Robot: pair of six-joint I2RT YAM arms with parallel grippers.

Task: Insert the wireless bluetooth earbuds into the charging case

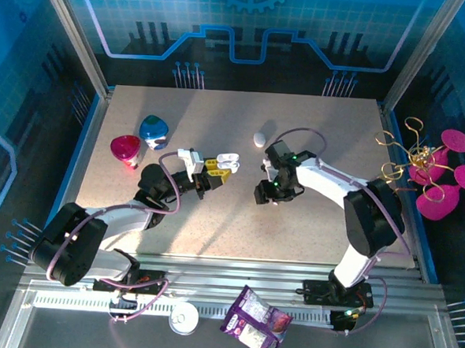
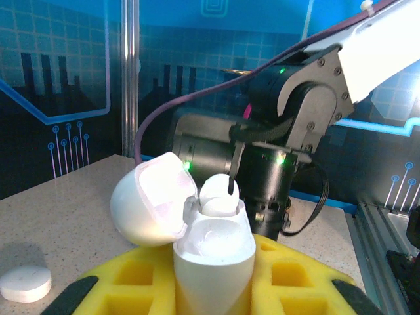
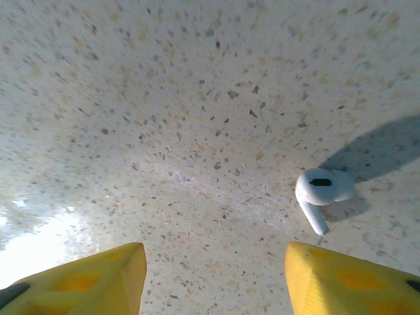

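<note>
Nearest you, one snack packet (image 1: 255, 323) lies on the rail (image 1: 210, 287). High above the speckled table (image 1: 213, 228) your left gripper (image 2: 213, 279) clamps one open charging case (image 2: 213, 252), one earbud (image 2: 218, 195) seated inside. Your right gripper (image 3: 211, 269) hangs spread, a second earbud (image 3: 320, 190) loose on the table near it. Beyond stand two cups — pink cup (image 1: 125, 149), blue cup (image 1: 154, 131) — then blue circuit-patterned walls (image 1: 249, 33).

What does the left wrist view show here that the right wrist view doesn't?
Left wrist: a white plastic pebble-shaped charging case, lid open, one white earbud seated inside, clamped between yellow foam fingers; the right arm beyond. Right wrist: a loose white stemmed plastic earbud lying on the speckled beige tabletop, ahead of the open right end effector. Both: that tabletop and yellow fingers.
</note>
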